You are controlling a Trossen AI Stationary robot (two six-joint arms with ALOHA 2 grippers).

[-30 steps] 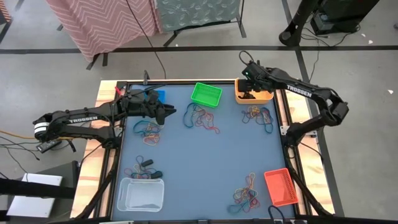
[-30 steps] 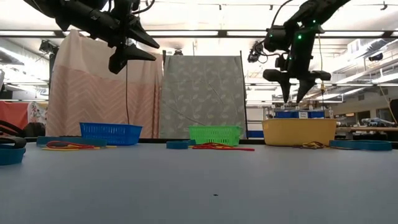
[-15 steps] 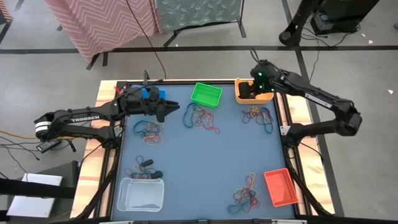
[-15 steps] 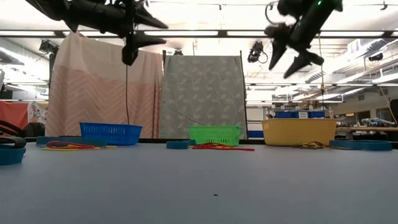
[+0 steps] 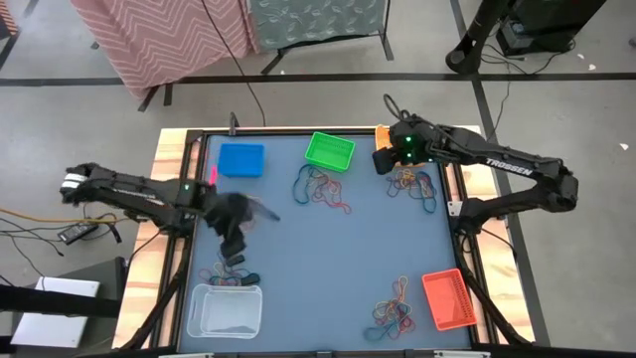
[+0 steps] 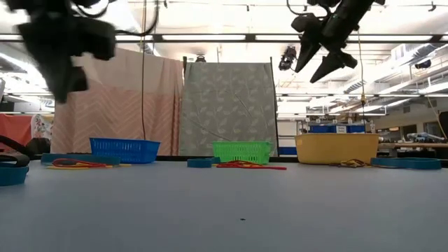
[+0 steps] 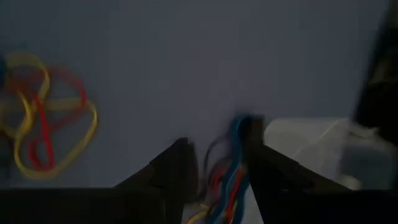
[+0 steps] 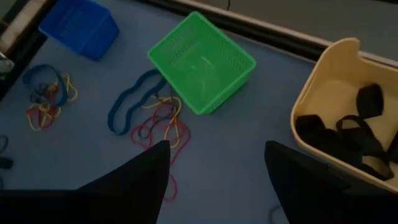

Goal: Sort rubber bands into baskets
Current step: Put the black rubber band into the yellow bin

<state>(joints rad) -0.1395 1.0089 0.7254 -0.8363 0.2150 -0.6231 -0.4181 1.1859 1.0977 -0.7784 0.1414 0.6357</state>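
Left gripper (image 5: pixel 241 214) mid-left of high view, blurred, fingers (image 7: pixel 174 171) slightly apart, empty, above rubber band pile (image 5: pixel 229 270) and clear basket (image 5: pixel 226 310) lower left. Right gripper (image 5: pixel 388 159) upper right beside yellow-orange basket (image 8: pixel 336 112) holding black bands (image 8: pixel 348 134), fingers (image 8: pixel 134 177) spread wide. Green basket (image 5: pixel 329 150) top centre, blue basket (image 5: pixel 241 159) upper left, red-orange basket (image 5: pixel 446 299) lower right.

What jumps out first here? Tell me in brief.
The bright green basket at the table's far edge, with a tangle of rubber bands just in front. To its right, the yellow-orange basket already holds black bands, and the open right gripper hangs high beside it. The left gripper is a blur near the table's left side.
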